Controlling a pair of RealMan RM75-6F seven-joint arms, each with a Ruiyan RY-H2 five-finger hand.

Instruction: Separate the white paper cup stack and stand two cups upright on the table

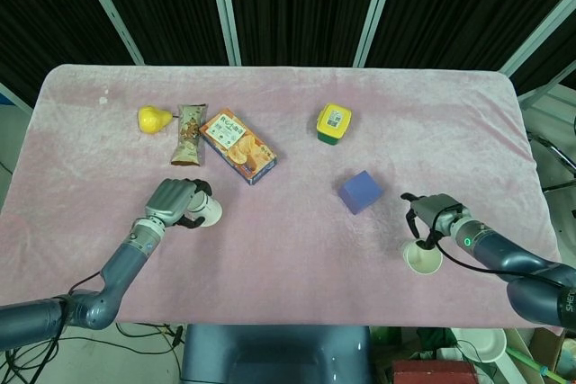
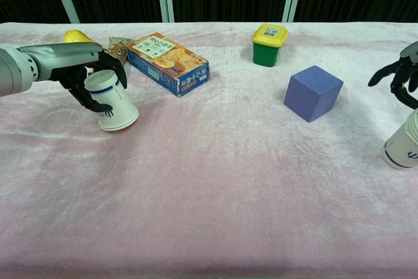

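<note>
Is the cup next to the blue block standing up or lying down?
Standing up. The right cup sits on its base on the table, its open mouth facing up, with the right hand just above it.

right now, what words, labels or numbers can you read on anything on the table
No text is legible.
Orange and blue cardboard snack box: printing on its top, too small to read.
Yellow-lidded green tub: lid label, blurred.
White paper cups: dark logo mark, no readable letters.
Brown snack wrapper: unreadable.

Right cup [image 2: 403,146] & right hand [image 2: 400,76] cut off by chest view edge; pear [image 2: 75,35] mostly hidden behind left arm.
</note>
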